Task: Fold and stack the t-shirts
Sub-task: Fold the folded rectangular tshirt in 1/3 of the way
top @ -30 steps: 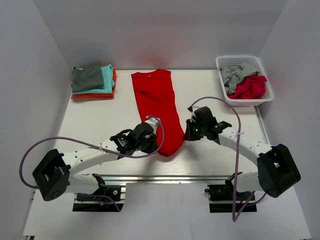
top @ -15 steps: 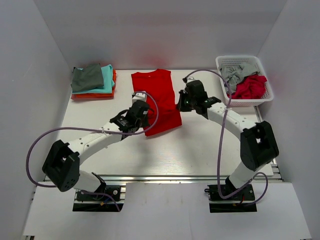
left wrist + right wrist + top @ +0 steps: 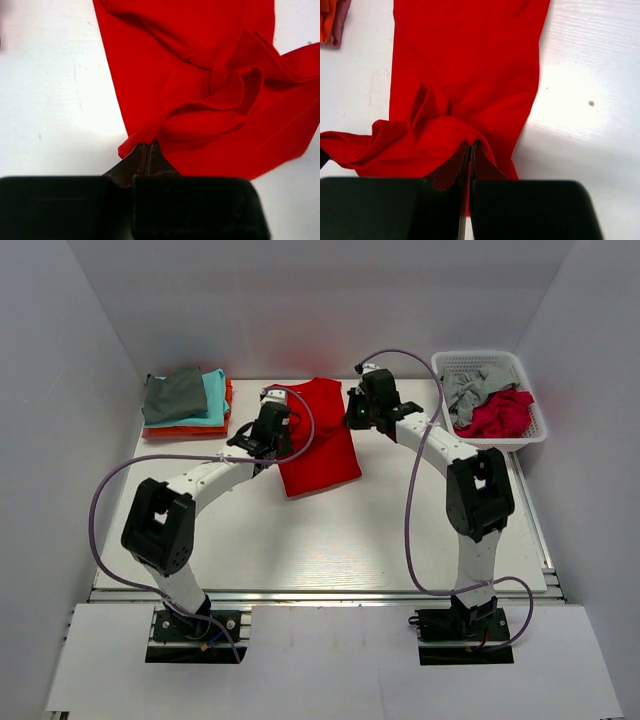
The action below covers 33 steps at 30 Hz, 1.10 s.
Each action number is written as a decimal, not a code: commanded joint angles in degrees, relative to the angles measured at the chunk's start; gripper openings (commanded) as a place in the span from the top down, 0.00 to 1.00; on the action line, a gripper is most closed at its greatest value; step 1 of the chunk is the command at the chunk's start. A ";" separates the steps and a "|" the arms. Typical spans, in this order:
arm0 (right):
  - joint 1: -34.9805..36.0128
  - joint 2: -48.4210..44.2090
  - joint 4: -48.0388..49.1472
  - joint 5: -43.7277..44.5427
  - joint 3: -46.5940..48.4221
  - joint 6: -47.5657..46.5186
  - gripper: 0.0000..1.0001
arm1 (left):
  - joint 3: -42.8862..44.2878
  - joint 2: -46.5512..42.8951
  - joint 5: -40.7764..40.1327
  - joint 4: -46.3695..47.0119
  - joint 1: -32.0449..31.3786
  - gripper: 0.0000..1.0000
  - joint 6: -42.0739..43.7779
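Note:
A bright red t-shirt (image 3: pixel 318 440) lies on the white table, its near end folded back over the far half. My left gripper (image 3: pixel 270 425) is shut on the shirt's left hem corner (image 3: pixel 131 145), above the shirt's left edge. My right gripper (image 3: pixel 362 410) is shut on the right hem corner (image 3: pixel 470 141), at the shirt's right edge. Both hold the bunched cloth (image 3: pixel 210 100) over the flat layer (image 3: pixel 470 50). A folded stack of grey, teal and orange t-shirts (image 3: pixel 186 403) sits at the far left.
A white basket (image 3: pixel 526 435) at the far right holds a grey shirt (image 3: pixel 468 388) and a crimson shirt (image 3: pixel 500 415). White walls close in the table on three sides. Purple cables loop from both arms. The stack's edge shows in the right wrist view (image 3: pixel 332 20).
Both grippers have carried the shirt's near hem from the table's front toward the far end, folding the shirt roughly in half. Both arms are now stretched far forward.

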 commanded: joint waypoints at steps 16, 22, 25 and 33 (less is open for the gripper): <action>-2.50 12.97 2.90 -2.81 10.76 5.38 1.00 | 11.28 14.56 10.87 4.77 7.61 1.00 2.52; -3.38 17.19 2.82 -4.04 16.89 4.24 0.52 | 18.99 18.34 9.03 2.49 9.54 0.00 1.98; -3.91 16.76 2.55 -5.88 19.02 2.57 0.34 | 20.95 18.34 8.51 0.47 10.86 0.00 3.03; -3.73 2.62 4.04 -10.09 0.33 -0.33 0.10 | 10.33 8.25 17.19 0.46 10.86 0.00 4.62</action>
